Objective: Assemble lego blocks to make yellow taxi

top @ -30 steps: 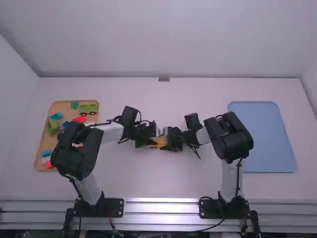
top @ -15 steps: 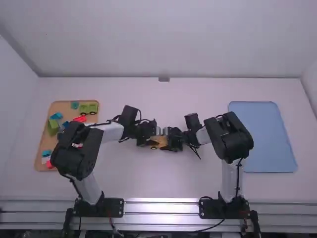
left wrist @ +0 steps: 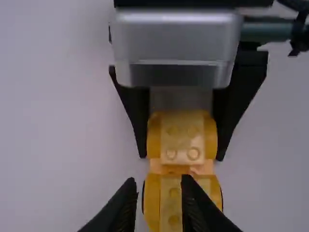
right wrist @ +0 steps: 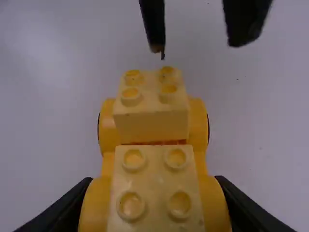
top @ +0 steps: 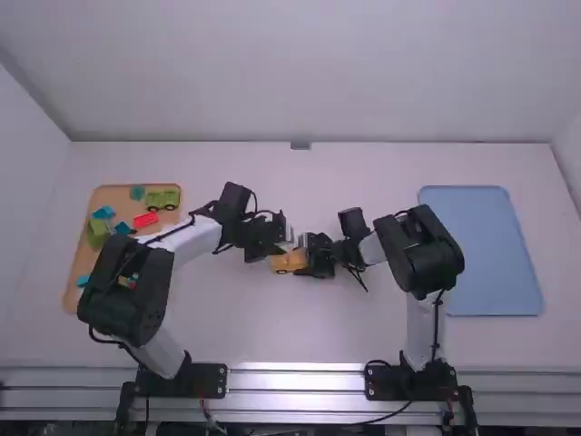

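Item: one yellow toy car [top: 287, 263], made of blocks, at mid-table between the two arms. Orange-yellow base with rounded, dark-edged wheel sections at both ends; on top, two pale yellow blocks, one toward each arm. The block toward the left arm [right wrist: 152, 108] has four studs; the block toward the right arm [right wrist: 155, 188] likewise has four.

Item: right gripper [top: 310, 261], at the car's right-arm end. Fingers clenched on the car, one against each side of the wheel section there.

Item: left gripper [top: 270, 252], at the car's opposite end. Fingers [left wrist: 128, 198] released and parted, nothing grasped; in the right wrist view they hang just beyond the car, apart from it.

Item: one wooden tray [top: 74, 295], at the left of the white table [top: 363, 336], partly under the left arm. Contents: one green car [top: 162, 198], one green block [top: 97, 232], one red block [top: 145, 220], several blue and teal blocks [top: 103, 213]; further small pieces partly hidden by the arm.

Item: one blue tray [top: 481, 250], at the right of the table, beyond the right arm.
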{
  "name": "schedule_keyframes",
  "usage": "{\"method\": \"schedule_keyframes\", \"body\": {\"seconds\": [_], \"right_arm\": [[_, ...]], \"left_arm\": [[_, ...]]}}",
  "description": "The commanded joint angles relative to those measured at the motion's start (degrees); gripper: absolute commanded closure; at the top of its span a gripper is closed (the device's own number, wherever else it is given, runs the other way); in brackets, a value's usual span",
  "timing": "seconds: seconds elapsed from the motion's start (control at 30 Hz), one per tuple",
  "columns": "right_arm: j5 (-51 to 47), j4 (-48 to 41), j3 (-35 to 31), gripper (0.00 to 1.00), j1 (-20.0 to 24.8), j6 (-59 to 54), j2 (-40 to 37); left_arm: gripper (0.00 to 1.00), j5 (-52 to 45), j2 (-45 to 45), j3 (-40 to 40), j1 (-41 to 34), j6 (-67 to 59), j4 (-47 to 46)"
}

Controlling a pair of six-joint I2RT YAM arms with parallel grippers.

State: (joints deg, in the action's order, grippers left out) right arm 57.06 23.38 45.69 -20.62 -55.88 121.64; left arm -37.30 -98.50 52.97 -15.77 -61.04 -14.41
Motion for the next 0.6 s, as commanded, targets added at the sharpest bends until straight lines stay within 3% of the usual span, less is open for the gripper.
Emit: {"method": "schedule_keyframes", "body": {"seconds": [0.0,0.17,0.27,0.43,0.57], "right_arm": [[-0.1,-0.3,0.4,0.47,-0.4,0.1,0.9],[-0.1,-0.3,0.4,0.47,-0.4,0.1,0.9],[-0.4,-0.3,0.4,0.47,-0.4,0.1,0.9],[-0.3,0.0,0.4,0.46,-0.4,0.0,0.9],[-0.4,0.0,0.4,0.46,-0.4,-0.1,0.9]], "left_arm": [[0.71,3.1,0.4,-1.2,0.4,0.1,-1.3],[0.97,6.4,0.4,-1.9,2.4,0.1,-5.2],[0.98,4.3,0.4,-2.0,4.2,0.1,-5.9],[0.87,-1.4,0.3,-2.7,5.0,-2.1,-5.1],[0.86,-4.1,0.3,-5.4,3.5,-3.8,0.3]]}}
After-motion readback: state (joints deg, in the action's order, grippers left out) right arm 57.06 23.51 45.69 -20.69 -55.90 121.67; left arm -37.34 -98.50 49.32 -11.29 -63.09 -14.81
